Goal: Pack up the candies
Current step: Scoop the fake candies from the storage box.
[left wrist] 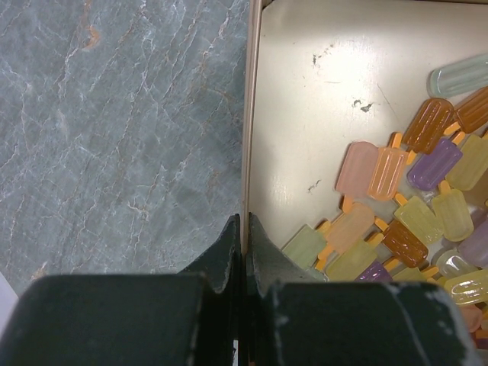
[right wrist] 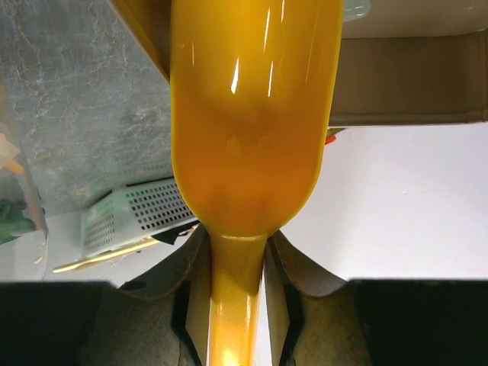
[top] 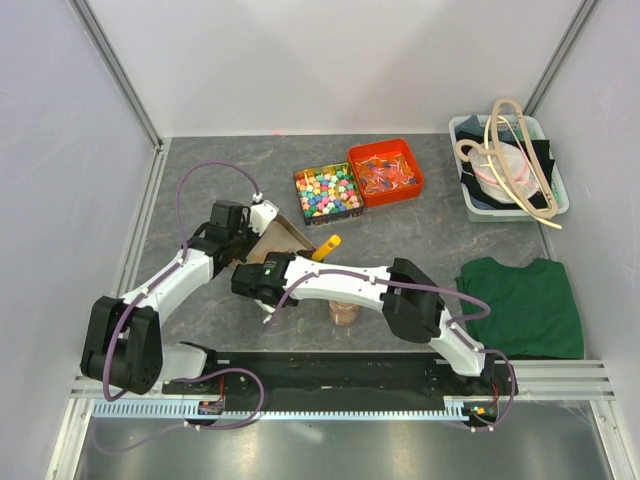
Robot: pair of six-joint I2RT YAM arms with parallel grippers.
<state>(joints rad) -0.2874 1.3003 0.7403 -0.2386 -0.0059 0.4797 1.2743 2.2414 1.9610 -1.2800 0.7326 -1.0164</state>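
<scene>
The left arm (top: pixel 170 280) stretches forward from its base and bends down at the wrist. The left fingers (left wrist: pixel 223 255) are pinched tight on the thin side wall of a beige tray (left wrist: pixel 320 114), one finger outside over the worktop (left wrist: pixel 114 114) and one inside. The candies (left wrist: pixel 381 171), shaped like little ice lollies in pale orange, yellow, pink, green and purple, lie heaped in the tray just right of the inner finger and ahead of it. The tray floor straight ahead of the fingers is bare.

The right arm (top: pixel 350 285) folds at the elbow and reaches across to the left, its wrist close to the left wrist. The right fingers (right wrist: pixel 297 267) stand narrow, clamped on the slim handle of a yellow scoop (right wrist: pixel 255 114). The scoop's bowl extends straight out beyond the fingertips, towards the tray's edge.
</scene>
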